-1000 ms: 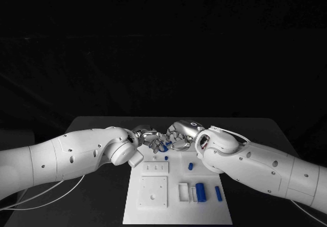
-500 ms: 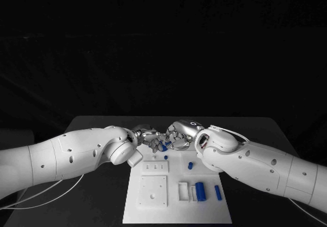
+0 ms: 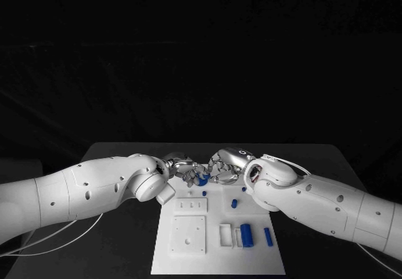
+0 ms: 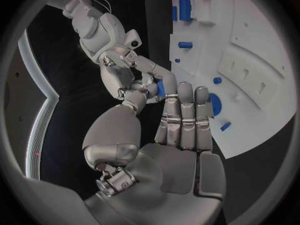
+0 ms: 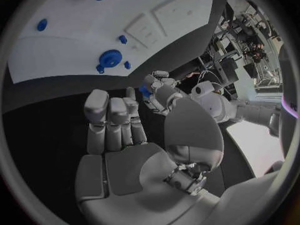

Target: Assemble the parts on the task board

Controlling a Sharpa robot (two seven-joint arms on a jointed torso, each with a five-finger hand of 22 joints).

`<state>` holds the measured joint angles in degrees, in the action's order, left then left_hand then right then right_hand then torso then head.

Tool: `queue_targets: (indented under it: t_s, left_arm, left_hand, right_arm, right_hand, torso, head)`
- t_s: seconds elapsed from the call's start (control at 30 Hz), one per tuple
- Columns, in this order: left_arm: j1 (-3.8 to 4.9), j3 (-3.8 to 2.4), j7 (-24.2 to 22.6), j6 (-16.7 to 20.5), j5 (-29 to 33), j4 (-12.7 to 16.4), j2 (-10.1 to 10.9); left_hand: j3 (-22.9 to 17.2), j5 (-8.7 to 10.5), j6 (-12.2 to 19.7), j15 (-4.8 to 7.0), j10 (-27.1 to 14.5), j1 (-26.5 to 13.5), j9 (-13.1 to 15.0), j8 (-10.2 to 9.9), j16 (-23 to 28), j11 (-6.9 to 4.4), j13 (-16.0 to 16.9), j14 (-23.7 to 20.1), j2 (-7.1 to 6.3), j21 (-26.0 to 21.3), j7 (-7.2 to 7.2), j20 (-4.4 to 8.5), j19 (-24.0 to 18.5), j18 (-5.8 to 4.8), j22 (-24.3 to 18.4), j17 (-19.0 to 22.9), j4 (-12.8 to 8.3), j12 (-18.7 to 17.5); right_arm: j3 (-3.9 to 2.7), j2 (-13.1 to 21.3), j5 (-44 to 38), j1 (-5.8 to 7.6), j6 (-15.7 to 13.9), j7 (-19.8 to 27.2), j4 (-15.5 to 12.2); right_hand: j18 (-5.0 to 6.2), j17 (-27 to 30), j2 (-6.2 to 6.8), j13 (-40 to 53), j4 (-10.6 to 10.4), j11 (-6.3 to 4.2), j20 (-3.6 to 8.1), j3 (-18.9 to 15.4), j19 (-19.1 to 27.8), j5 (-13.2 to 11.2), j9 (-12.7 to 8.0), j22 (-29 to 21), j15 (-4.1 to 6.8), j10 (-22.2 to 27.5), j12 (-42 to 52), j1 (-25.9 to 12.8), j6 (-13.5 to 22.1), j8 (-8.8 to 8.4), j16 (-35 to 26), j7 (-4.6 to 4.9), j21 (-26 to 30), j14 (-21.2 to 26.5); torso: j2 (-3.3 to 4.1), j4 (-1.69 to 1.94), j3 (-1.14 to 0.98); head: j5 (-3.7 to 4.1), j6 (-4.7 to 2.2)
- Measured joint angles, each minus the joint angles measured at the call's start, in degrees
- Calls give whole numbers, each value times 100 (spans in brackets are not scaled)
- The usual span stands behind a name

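Above the far end of the white plastic task board (image 3: 219, 244), our left hand (image 3: 186, 170) alone holds a small blue part (image 4: 160, 88) and our right hand has let go; we should draw the right hand back slowly, without twisting.

The task board (image 3: 218, 264) was a white rectangular plate lying flat on the black worktop. Raised white blocks (image 3: 189, 233) stood on its left half. Several blue parts lay on it: a thick cylinder (image 3: 246, 233) beside a thin bar (image 3: 267, 235), a small piece (image 3: 233, 204), and a toothed blue wheel (image 5: 110, 58).
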<state>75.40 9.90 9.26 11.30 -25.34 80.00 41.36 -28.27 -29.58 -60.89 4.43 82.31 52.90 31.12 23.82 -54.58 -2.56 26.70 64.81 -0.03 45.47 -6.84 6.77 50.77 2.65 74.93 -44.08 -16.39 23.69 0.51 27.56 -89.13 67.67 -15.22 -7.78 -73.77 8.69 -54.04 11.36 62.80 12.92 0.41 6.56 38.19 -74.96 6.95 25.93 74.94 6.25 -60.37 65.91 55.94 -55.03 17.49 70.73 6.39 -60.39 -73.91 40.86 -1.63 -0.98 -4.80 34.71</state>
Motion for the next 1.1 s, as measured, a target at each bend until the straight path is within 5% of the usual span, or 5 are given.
queue_targets:
  t_s: [0.13,0.4,0.57,0.87,1.1]
  left_arm:
    - [0,0,45,5,-99,-32,1]
    - [0,0,284,14,-485,-83,-1]
    - [0,0,477,-56,-897,-176,4]
    - [2,5,955,-398,-1839,-251,3]
    - [4,251,1121,-535,-2113,-264,14]
  left_hand:
    - [6,-40,-9,7,0,1,7,0,-23,0,28,8,1,24,6,0,0,0,0,-10,5,9]
    - [15,-75,-61,49,34,1,10,-2,-71,-32,74,51,1,66,13,0,0,0,-1,-23,-1,67]
    - [15,-90,-61,49,39,0,76,-5,-71,-27,87,51,0,67,13,0,0,0,-1,-23,-1,67]
    - [30,-186,-127,92,103,-25,93,-26,-184,-103,154,137,-20,140,38,-11,-51,-61,-2,-72,-1,185]
    - [44,-276,-191,181,163,-149,128,23,-385,-163,281,229,63,311,75,-20,-38,-58,-2,-150,1,436]
  right_arm:
    - [1,91,123,0,-84,64,24]
    - [1,312,442,0,-341,313,46]
    - [-8,550,702,0,-567,482,42]
    - [-214,842,1236,112,-811,697,169]
    - [-313,891,1494,172,-925,787,322]
  right_hand:
    - [-4,0,64,-96,-2,92,9,-189,68,48,-74,0,-132,131,-125,-64,326,-205,-31,22,62,48]
    - [-40,-38,242,-154,-51,196,41,-910,161,-13,-109,-1,-221,238,-141,-614,545,-320,-31,58,67,139]
    - [-75,-49,217,-175,-4,197,69,-1036,192,-8,-101,-1,-226,256,-142,-665,569,-320,-32,79,95,145]
    - [-98,-44,72,-249,98,214,82,-1169,241,313,-70,-2,-243,274,-148,-663,599,-320,-99,90,141,167]
    - [-136,10,-7,-354,154,215,50,-1226,334,348,-70,-2,-246,315,-230,-631,691,-320,-191,160,236,232]
  torso:
    - [-1,1,1]
    - [-2,2,-4]
    - [-1,7,-4]
    - [-2,-5,-4]
    - [-6,1,-4]
  head:
    - [-1,-11]
    - [-12,-13]
    - [-38,6]
    - [-81,73]
    - [-101,155]
